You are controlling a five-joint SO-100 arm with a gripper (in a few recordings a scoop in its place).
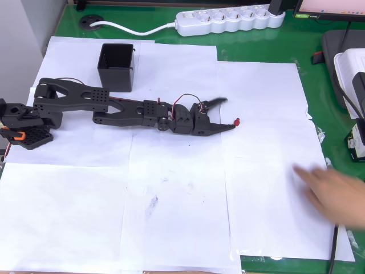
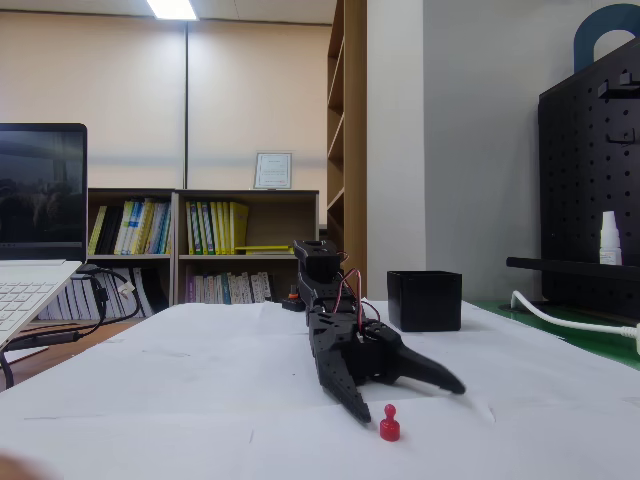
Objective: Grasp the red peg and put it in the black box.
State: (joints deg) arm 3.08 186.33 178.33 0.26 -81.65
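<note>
The red peg (image 1: 236,121) stands upright on the white paper, a tiny thing with a round head (image 2: 389,424). My black arm lies stretched low across the table toward it. The gripper (image 1: 230,113) is open, jaws spread wide with nothing between them (image 2: 411,401). The peg sits just off the tip of the lower finger in the overhead view, outside the gap. The black box (image 1: 116,80) stands open-topped at the back left beside the arm's upper link, far from the gripper, and shows behind the arm in the fixed view (image 2: 425,300).
A person's blurred hand (image 1: 333,194) reaches over the paper's right edge. A white power strip (image 1: 228,20) and its cable lie along the back. A laptop (image 2: 30,280) sits at the left of the fixed view. White sheets (image 1: 171,217) cover the green table.
</note>
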